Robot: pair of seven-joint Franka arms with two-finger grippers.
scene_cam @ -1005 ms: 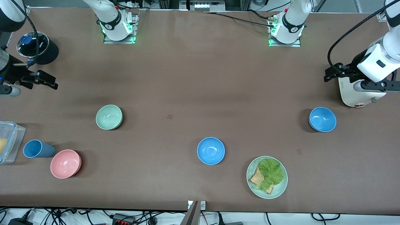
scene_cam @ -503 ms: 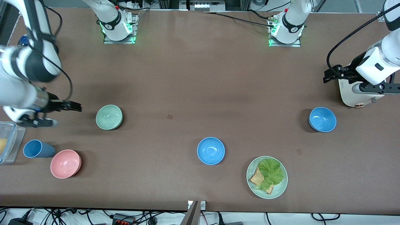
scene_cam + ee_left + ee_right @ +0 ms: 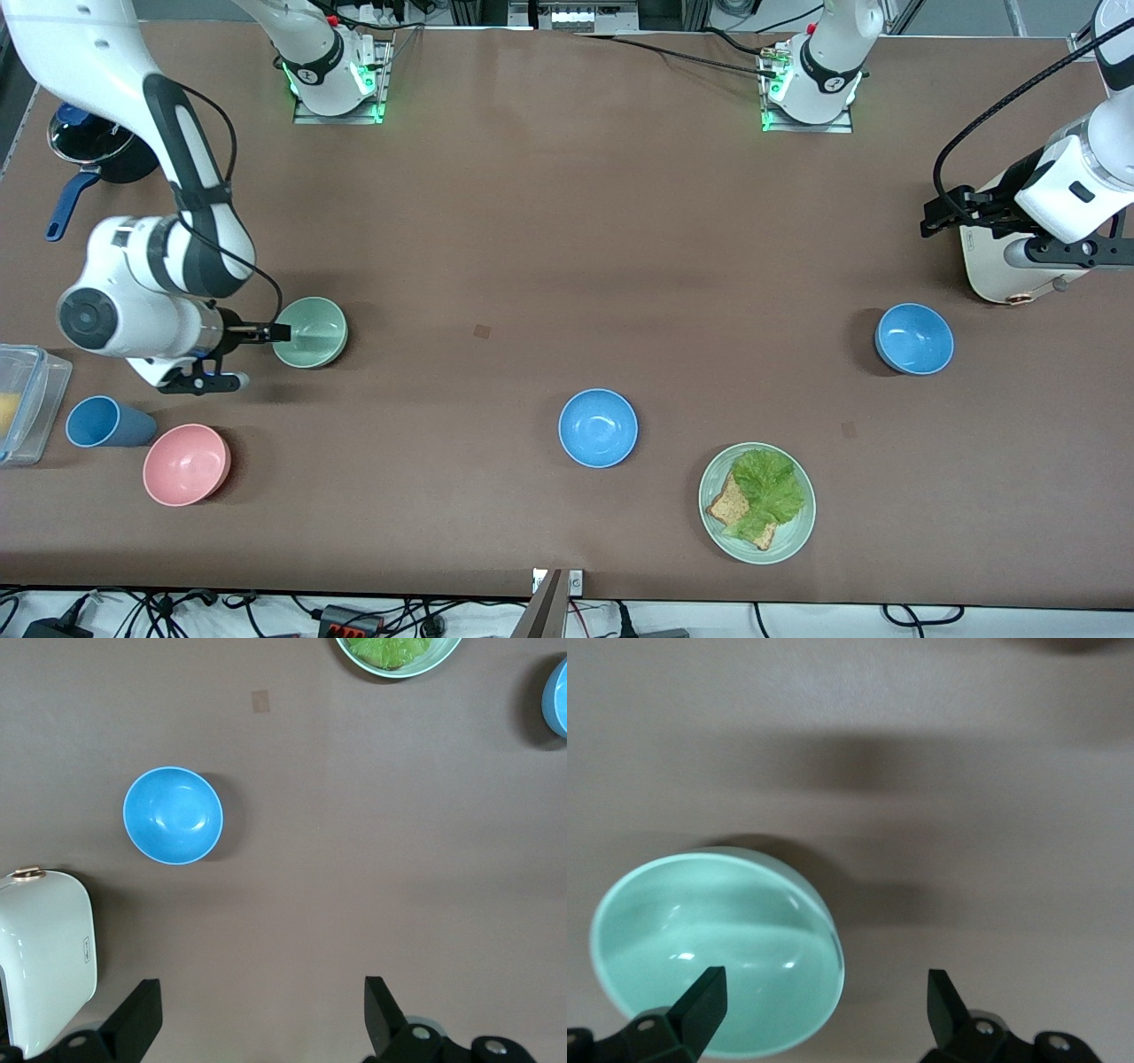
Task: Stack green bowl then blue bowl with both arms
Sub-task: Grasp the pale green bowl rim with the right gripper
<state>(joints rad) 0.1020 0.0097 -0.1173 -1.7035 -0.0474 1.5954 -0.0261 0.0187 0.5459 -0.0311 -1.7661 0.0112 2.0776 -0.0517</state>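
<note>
A brown table runs between the two arm bases, with cables trailing off both long edges. At the right arm's end sit a clear container, a blue cup and a pink bowl, with a dark pot up near the edge. The big change is here: a second ago the right gripper hung well clear of everything near that pot, half a second ago it was on its way in, and now it has swung down so its fingertips sit at the rim of the green bowl. The right wrist view shows its fingers spread wide, one over the bowl's inside and one out over bare table, holding nothing. The bowl itself has not shifted, so I judge the pick is about to begin, not done. Toward the middle, nearer the front camera, a blue bowl stands alone, with the plate of toast and lettuce beside it. A second blue bowl sits toward the left arm's end, close to a cream appliance. The left gripper waits over that appliance, barely moved in the last second, fingers wide apart and empty in the left wrist view. No stacking has happened yet.
</note>
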